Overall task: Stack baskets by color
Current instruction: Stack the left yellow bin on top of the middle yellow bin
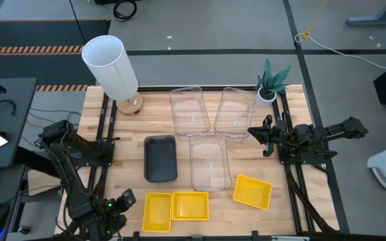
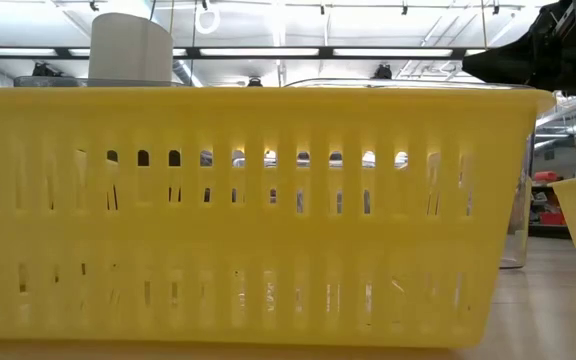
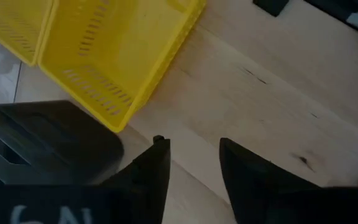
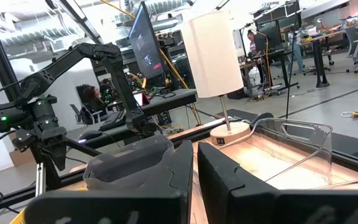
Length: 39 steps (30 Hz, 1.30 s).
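Two yellow baskets (image 1: 157, 211) (image 1: 191, 205) stand side by side at the table's near edge, with a third (image 1: 252, 191) to their right. A dark grey basket (image 1: 160, 158) rests flat in the middle-left. Three clear baskets (image 1: 189, 110) (image 1: 235, 112) (image 1: 210, 163) sit beyond and beside it. My left gripper (image 1: 124, 199) hangs open, pointing down over bare wood just left of the leftmost yellow basket (image 3: 114, 50), with nothing between its fingers (image 3: 191, 146). My right gripper (image 1: 265, 134) waits shut at the right side, above the table.
A tall white cylinder on a round base (image 1: 112, 67) stands at the far left corner and a small potted plant (image 1: 271, 84) at the far right. Black rails (image 1: 106, 127) run along both table sides. Bare wood (image 3: 278, 93) lies in front of my left gripper.
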Motion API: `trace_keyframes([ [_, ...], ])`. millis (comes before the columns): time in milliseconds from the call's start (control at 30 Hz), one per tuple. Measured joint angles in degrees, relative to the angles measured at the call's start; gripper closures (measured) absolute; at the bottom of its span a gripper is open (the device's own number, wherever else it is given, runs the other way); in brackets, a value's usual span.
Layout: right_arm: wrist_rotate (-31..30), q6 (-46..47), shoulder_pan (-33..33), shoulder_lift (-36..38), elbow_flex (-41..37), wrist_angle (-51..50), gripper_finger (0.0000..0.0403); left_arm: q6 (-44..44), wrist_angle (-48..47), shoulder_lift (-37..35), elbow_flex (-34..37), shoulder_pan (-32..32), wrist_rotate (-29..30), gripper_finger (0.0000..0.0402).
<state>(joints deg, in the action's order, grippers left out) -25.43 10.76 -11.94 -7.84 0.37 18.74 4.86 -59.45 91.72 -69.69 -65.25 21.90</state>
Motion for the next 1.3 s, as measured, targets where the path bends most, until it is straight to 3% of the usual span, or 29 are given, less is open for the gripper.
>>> trace_keyframes([
  [300,0.0,0.0,0.0,-0.01,0.0,0.01,0.0373,-2.84,0.58,0.0,0.0,0.03,-0.68,0.0213],
  [567,0.0,0.0,0.0,-0.02,0.0,0.01,0.0373,-10.01,5.97,0.0,0.0,0.22,0.26,0.0229],
  [900,0.0,0.0,0.0,-0.02,0.01,-0.01,0.0373,-10.75,12.57,4.04,0.04,4.35,1.16,0.0236],
  [1100,0.0,0.0,0.02,-0.01,0.0,0.0,0.0373,-3.89,12.75,5.09,0.05,8.76,-5.98,0.0257],
  [1300,0.0,0.0,0.0,-0.02,0.01,0.01,0.0373,-9.04,13.84,5.39,0.02,9.86,-5.58,0.0281],
])
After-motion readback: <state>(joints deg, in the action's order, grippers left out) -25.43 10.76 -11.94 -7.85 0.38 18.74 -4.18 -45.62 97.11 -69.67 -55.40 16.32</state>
